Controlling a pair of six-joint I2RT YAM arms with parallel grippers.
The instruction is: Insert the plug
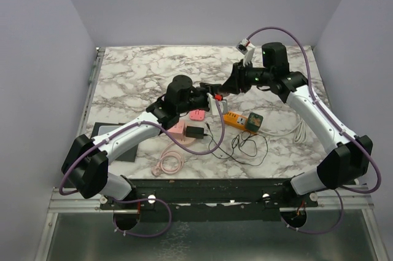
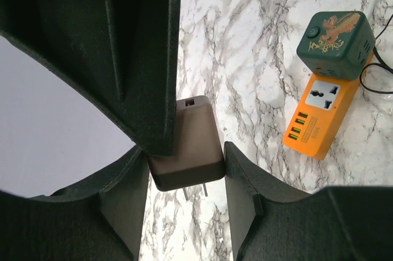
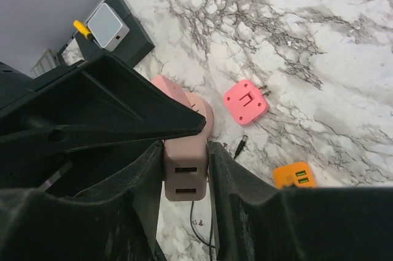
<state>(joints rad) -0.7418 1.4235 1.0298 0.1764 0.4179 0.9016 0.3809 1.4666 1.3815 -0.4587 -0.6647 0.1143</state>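
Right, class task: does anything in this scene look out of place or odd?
Two things. The brown adapter is clamped by the left gripper with the right gripper still part open around it. A pink plug lies loose on the marble, prongs sideways, apart from the orange power strip.

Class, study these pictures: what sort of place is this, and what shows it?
Probably a lab robot test cell: two arms bolted to a rail, plain walls boxing in a marble-look table, and props like an orange power strip and a charger.
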